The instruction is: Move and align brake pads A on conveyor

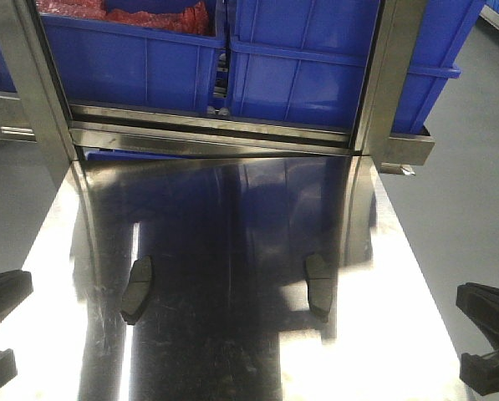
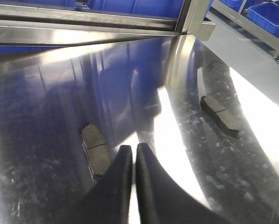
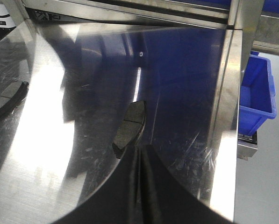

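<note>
surface: you're working over a shiny steel tabletop [image 1: 232, 242], with blue bins [image 1: 149, 67] lined up behind it.
left brake pad [image 1: 138, 289]: it lies flat on the steel on your left arm's side.
right brake pad [image 1: 319, 285]: also flat on the steel, roughly level with the left brake pad and well apart from it.
left gripper [image 2: 131, 150]: your fingers [image 2: 120, 172] are pressed nearly together with only a thin slit between them, and they hold nothing. the left brake pad shows just left of the tips.
right gripper [image 3: 140, 148]: your fingers [image 3: 153, 177] meet tip to tip and are empty. the right brake pad sits just beyond them, its near end in view.
contact: the front view shows both grippers out by the table's edges, clear of either pad.
</note>
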### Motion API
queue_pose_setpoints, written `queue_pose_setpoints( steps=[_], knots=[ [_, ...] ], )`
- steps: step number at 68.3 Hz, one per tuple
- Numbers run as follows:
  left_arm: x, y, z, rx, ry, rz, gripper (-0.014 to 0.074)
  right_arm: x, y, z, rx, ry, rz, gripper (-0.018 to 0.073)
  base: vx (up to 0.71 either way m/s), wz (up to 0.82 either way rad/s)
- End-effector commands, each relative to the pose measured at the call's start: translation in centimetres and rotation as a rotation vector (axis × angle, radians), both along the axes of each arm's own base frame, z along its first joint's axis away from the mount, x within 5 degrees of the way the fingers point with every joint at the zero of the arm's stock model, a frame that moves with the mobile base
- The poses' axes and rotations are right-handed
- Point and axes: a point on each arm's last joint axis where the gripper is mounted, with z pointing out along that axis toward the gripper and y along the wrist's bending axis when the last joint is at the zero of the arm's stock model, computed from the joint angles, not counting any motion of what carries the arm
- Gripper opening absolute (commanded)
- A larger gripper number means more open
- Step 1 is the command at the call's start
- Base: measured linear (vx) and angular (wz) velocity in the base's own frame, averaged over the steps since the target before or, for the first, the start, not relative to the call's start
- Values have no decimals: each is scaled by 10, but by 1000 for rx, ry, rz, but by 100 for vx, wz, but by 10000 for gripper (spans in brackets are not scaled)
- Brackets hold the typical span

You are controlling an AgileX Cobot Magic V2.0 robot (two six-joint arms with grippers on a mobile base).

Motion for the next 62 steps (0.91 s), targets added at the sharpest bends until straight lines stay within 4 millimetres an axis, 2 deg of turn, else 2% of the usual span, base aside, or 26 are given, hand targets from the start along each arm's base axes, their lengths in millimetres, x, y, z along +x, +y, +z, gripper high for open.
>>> queue_pose_setpoints(
  steps=[1, 62],
  knots=[
    [3, -1, 14, -41, -85, 5, -6, 4, 0, 13, 12, -79, -12, -8, 1, -3],
    [3, -1, 14, -41, -85, 5, -6, 4, 0, 13, 12, -76, -11, -8, 0, 0]
  ],
)
